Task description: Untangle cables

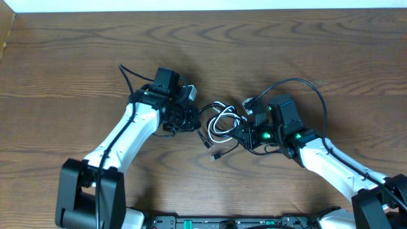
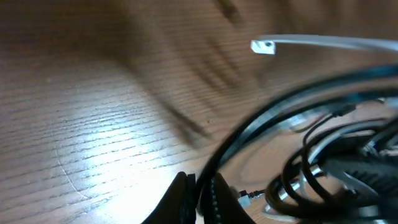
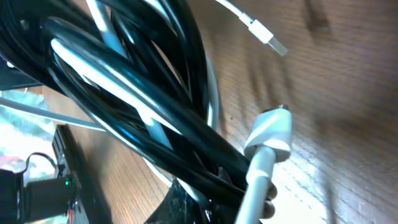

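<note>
The tangled cables are hanging above the wooden surface at its centre, between both arms. The left tool is clamping one black cable. The right tool is pinching the cables on the opposite side. A white plug is hanging just beside the right tool.

Dark wood-grain table under soft glare, pale strip along its far edge.

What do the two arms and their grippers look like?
The left arm and right arm have white links, black joints and bases. The left gripper and right gripper are black. Green lights glow near the right wrist. A thick black wire loops from the right arm.
</note>
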You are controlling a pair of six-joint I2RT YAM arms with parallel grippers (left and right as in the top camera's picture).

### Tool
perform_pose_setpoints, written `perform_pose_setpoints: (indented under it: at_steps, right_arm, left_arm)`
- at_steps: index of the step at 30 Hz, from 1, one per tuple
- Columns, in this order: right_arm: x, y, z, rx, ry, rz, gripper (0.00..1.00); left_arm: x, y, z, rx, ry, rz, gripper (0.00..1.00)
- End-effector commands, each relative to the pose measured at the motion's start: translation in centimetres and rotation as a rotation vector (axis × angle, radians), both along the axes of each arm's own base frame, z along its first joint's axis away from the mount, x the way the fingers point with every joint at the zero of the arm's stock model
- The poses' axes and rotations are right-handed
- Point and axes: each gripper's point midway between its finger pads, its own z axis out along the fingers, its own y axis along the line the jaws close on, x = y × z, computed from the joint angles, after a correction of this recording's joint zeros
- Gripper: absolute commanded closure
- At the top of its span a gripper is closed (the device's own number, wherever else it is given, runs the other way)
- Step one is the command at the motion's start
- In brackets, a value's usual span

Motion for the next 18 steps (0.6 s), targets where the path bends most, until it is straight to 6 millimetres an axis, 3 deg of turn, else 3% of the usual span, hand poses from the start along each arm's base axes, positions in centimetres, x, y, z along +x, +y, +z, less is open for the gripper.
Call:
perform_pose_setpoints:
  at_steps: [1,3,5,7,9,10,18]
  right_arm:
    - [-0.8,0.5,0.1,0.013,0.001,0.051,0.93]
    - [-0.9,0.5,0.1,0.016,0.019,0.043,0.91]
    - [-0.8,0.5,0.3,0.026,0.034,0.03,0.83]
    - [-0.7,0.7,0.7,0.037,0.033,0.035,0.71]
    - [-0.7,1.0,1.1,0.053,0.033,0.048,0.5]
    - [-0.7,1.0,1.2,0.054,0.032,0.047,0.46]
    - [0.8,-1.0,0.5,0.015,0.054,-0.045,0.53]
  left_arm:
    - [-0.3,0.2,-0.6,0.009,0.021,0.001,0.84]
    - [-0.1,0.3,-0.6,0.011,0.017,0.005,0.67]
    - [0.3,0.6,-0.1,0.01,0.016,0.018,0.6]
    - [0.7,1.1,0.8,0.013,0.024,0.035,0.55]
    - [1.1,1.4,1.8,0.013,0.028,0.047,0.52]
    - [1.1,1.4,2.2,0.013,0.028,0.047,0.51]
    - [0.5,0.1,2.2,0.027,0.022,-0.004,0.5]
